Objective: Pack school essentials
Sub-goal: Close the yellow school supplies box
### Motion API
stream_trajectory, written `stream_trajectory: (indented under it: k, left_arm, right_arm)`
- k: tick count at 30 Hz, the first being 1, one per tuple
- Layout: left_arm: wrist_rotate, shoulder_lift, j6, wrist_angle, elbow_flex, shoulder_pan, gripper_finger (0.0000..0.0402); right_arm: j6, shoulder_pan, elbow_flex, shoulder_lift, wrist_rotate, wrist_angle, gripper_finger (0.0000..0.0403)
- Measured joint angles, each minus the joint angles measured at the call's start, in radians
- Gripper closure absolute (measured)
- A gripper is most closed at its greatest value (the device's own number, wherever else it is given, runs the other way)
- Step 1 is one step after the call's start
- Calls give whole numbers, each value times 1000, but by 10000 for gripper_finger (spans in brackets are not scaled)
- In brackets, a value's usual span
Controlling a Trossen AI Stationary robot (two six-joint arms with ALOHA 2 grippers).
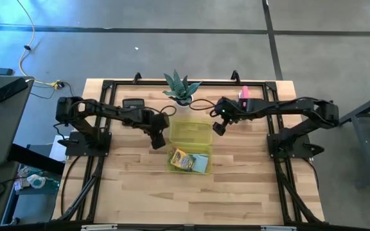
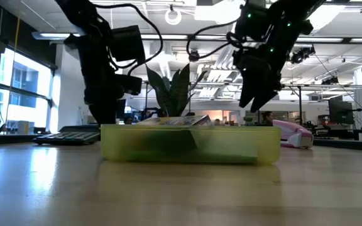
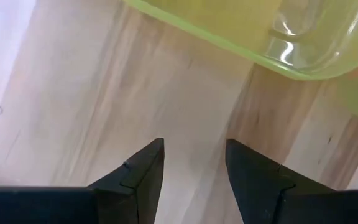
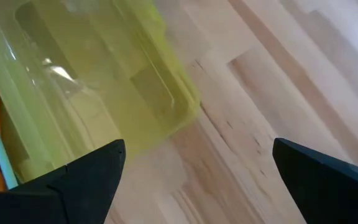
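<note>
**Yellow crayon box (image 1: 182, 158) and light-blue notepad (image 1: 202, 165) noted inside open green case (image 1: 191, 133)**

Found the green case lying open at the middle of the wooden surface (image 1: 140, 192), its two translucent halves side by side. Saw the crayon box and the notepad touching each other in the half nearer the front edge, crayon box toward the left arm, notepad toward the right. Could not make out any other stationery in the case from above.

Placed the left pincer (image 1: 158, 139) just beside the case's left edge, over bare wood. Confirmed it from the left wrist view: left pincer (image 3: 194, 168) with fingers parted, nothing between them, wood grain below and a rounded green corner of the case (image 3: 241, 37) just ahead.

Placed the right pincer (image 1: 218, 128) just beside the far right corner of the case, raised above the surface in the low view. Confirmed it from the right wrist view: right pincer (image 4: 197, 174) spread wide and empty, a corner of the case (image 4: 104, 81) before it.

Spotted a black calculator (image 1: 133, 102) near the back on the left, a potted plant (image 1: 182, 88) behind the case at centre, and a pink bar (image 1: 244, 95) at the back right, all well apart from both pincers.
</note>
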Motion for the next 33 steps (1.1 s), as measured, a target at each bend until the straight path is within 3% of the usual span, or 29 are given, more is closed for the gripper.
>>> stream_trajectory:
  k: [8,15,21,33]
  left_arm:
    - [47,1,37,10,0,43,241]
    - [84,36,59,65,0,103,241]
    - [149,93,68,140,2,139,241]
    - [152,117,67,191,2,141,241]
  right_arm:
    - [-7,-69,0,142,-96,151,4]
    - [-28,-121,0,217,-240,224,4]
    - [-27,-161,0,235,-266,226,4]
    - [11,-176,0,235,-349,222,4]
